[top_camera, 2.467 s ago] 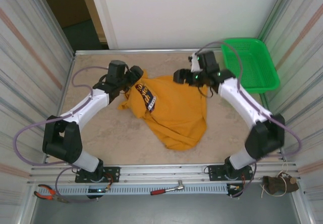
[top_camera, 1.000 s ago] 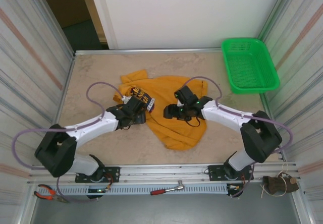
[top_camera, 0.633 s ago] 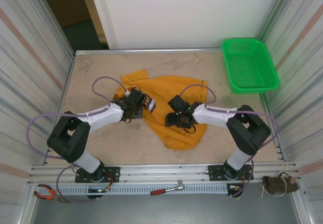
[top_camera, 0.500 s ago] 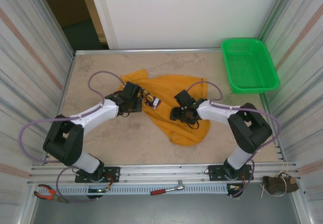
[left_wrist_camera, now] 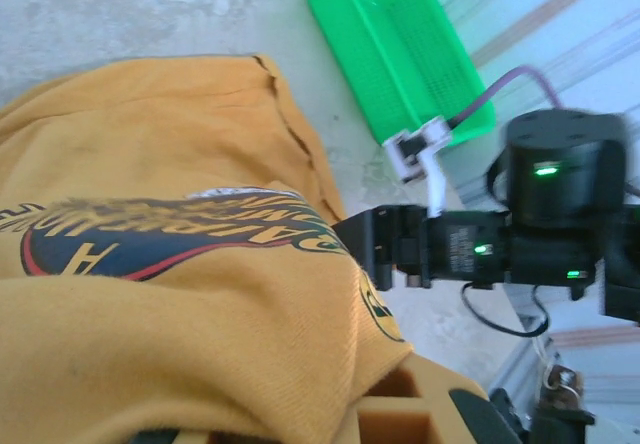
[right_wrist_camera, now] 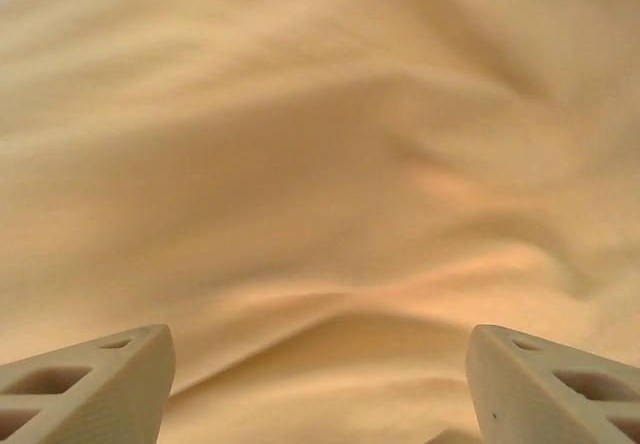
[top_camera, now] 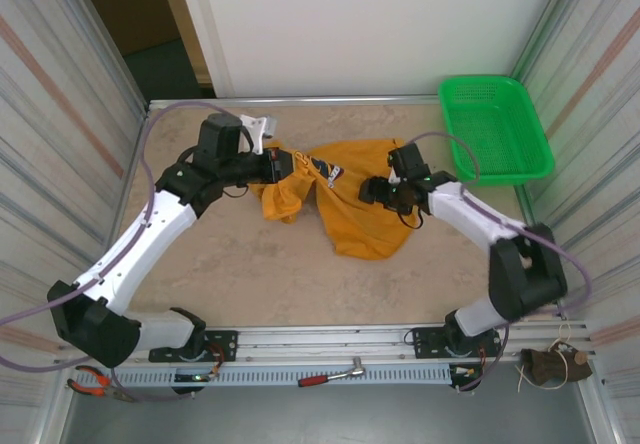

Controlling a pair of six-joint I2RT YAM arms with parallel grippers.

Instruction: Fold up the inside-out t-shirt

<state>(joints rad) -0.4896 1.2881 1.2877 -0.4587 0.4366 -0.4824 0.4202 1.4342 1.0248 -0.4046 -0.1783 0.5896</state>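
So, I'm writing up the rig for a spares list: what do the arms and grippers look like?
The left arm and right arm have white links with black joints. A purple cable trails from each. The right gripper is black with small green lights; its fingers are cream plastic with cut-out holes.

the soft orange-yellow cotton t-shirt [top_camera: 350,204] lies far-middle on the beige worktop [top_camera: 240,274], between the black left end effector [top_camera: 283,167] at its left edge and the black right end effector [top_camera: 371,190] at its right. the green plastic basket [top_camera: 497,129] sits far right, apart from it.
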